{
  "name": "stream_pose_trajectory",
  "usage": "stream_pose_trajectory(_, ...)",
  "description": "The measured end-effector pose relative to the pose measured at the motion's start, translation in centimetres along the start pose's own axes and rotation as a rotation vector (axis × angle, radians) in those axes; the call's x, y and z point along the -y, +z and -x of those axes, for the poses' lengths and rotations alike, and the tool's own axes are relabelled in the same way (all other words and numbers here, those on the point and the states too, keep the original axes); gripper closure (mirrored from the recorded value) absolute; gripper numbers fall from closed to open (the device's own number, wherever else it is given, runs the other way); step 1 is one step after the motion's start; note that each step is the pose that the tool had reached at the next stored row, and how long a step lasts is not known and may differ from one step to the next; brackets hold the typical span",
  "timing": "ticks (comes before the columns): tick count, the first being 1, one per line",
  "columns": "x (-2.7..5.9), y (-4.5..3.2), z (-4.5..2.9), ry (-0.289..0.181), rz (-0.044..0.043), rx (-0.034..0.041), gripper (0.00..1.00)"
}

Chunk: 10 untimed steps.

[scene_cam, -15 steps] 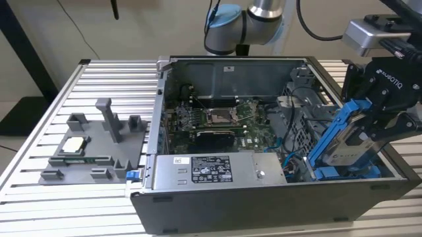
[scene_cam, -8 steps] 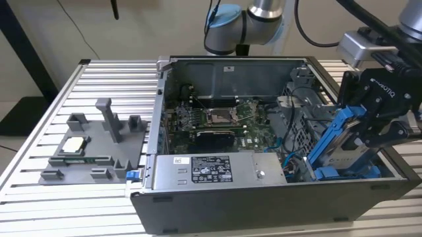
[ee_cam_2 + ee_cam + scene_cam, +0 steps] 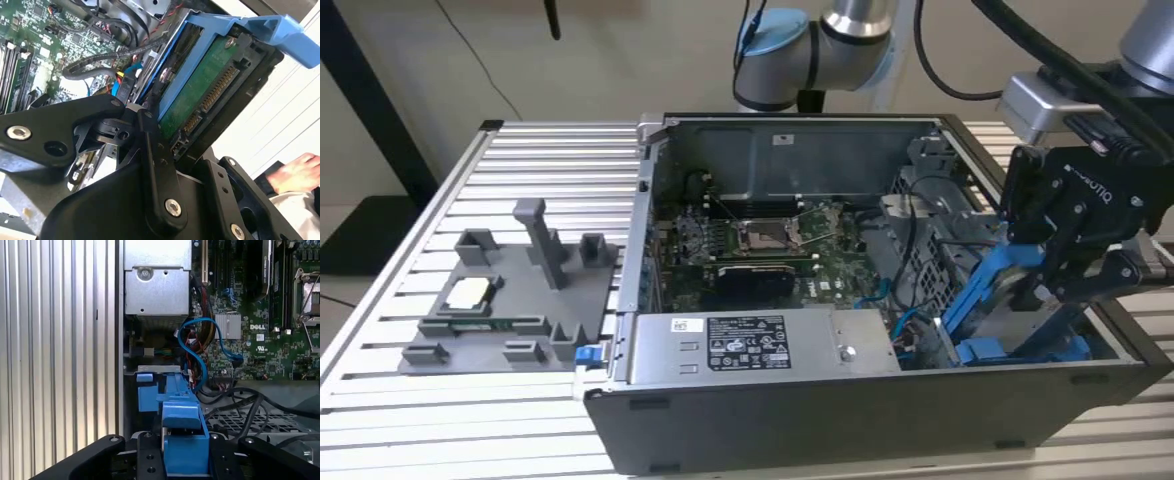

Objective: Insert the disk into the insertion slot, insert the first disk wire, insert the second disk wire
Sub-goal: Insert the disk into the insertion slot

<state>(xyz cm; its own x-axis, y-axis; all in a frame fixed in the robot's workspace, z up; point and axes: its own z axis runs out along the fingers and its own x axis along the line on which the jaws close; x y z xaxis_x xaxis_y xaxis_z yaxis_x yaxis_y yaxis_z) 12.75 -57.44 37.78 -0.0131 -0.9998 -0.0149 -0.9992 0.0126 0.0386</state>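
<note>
The gripper, jaws pinching the disk, holds it tilted at four o'clock in the open computer case. It is not yet seated, and its connector is bare of both wires.

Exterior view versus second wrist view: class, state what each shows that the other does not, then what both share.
Exterior view, not the other: the grey fixture tray on the slatted table and the labelled power-supply box. Second wrist view, not the other: a green circuit board and a person's hand. Both: the pincer shut on the disk in its blue carrier, and the motherboard.
</note>
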Motion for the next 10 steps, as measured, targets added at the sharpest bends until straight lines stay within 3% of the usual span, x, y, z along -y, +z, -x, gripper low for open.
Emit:
stream_pose_trajectory(2,-0.01,-0.1,0.0,0.0,0.0003,0.0002,0.6)
stream_pose_trajectory(10,-0.08,-1.61,0.11,0.0,0.0003,0.0005,0.6)
